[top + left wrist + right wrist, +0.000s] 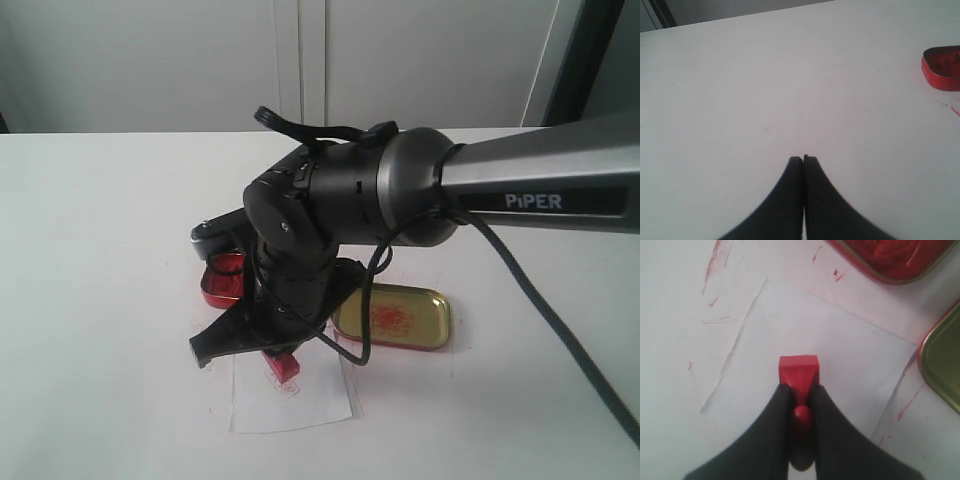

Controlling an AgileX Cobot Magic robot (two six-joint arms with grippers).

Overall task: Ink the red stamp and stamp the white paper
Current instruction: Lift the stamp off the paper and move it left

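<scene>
My right gripper [800, 390] is shut on the knob of the red stamp [798, 371], whose square base points down onto the white paper [840, 350]. In the exterior view the red stamp [282, 366] sits at the paper's [300, 405] near middle, under the right gripper [262, 345]; I cannot tell whether its base touches the sheet. The left gripper [803, 159] is shut with nothing between its fingers, over bare tabletop away from the paper.
The red tin of ink paste [222, 281] lies behind the paper, partly hidden by the right arm; the same tin [943, 67] shows in the left wrist view. The gold tin lid [392, 316] with red smears lies right of the paper. Red smears [715, 265] mark the tabletop.
</scene>
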